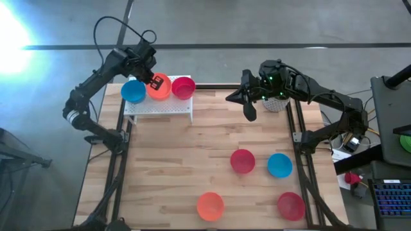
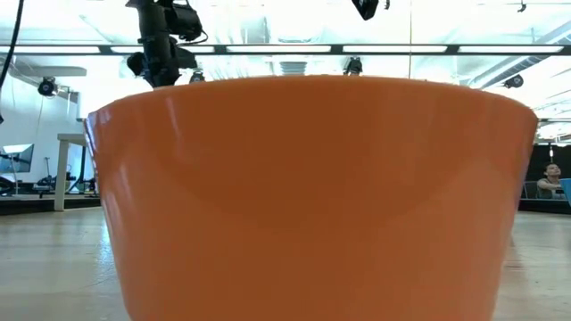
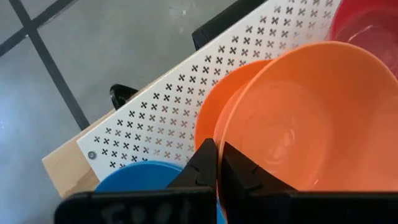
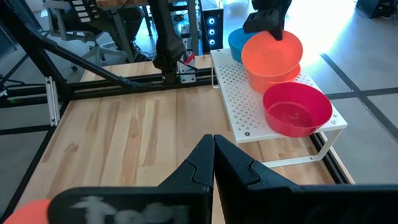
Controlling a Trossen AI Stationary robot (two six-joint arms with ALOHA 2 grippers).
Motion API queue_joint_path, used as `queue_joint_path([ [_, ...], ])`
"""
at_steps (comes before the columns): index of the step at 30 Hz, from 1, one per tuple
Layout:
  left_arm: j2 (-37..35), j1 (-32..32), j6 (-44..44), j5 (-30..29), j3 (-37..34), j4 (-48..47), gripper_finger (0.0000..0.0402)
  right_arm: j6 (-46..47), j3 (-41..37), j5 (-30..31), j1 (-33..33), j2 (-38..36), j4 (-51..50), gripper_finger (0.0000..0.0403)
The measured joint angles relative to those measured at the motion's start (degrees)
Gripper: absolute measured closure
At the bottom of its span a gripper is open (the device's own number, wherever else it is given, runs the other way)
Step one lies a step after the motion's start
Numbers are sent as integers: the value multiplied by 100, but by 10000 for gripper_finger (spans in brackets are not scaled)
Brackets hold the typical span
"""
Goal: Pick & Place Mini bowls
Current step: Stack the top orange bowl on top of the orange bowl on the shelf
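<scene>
A perforated shelf (image 1: 160, 106) is standing at the desk's (image 1: 186, 154) far left corner, carrying three mini bowls in a row: one at the left (image 1: 133, 92), one in the middle (image 1: 158, 86), one at the right (image 1: 183, 87). The left gripper (image 1: 154, 80) is sitting at the middle bowl's rim, jaws closed on it. The right gripper (image 1: 248, 109) is hanging over the desk's far right part, jaws together. Four more bowls are lying toward the near right: two side by side (image 1: 243, 160) (image 1: 279, 165), and two nearer (image 1: 210, 205) (image 1: 291, 205).
</scene>
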Motion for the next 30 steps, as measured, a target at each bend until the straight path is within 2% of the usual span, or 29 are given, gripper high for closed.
queue_joint_path([
  [6,0,0,2,2,-235,214,390,15,0,0,1,0,0,394],
  [17,0,0,-5,60,-254,286,386,125,0,2,0,0,7,394],
  [26,-14,1,7,89,-254,283,324,125,0,2,0,0,26,394],
  [30,-35,2,45,74,-205,244,315,125,0,2,0,0,39,394],
])
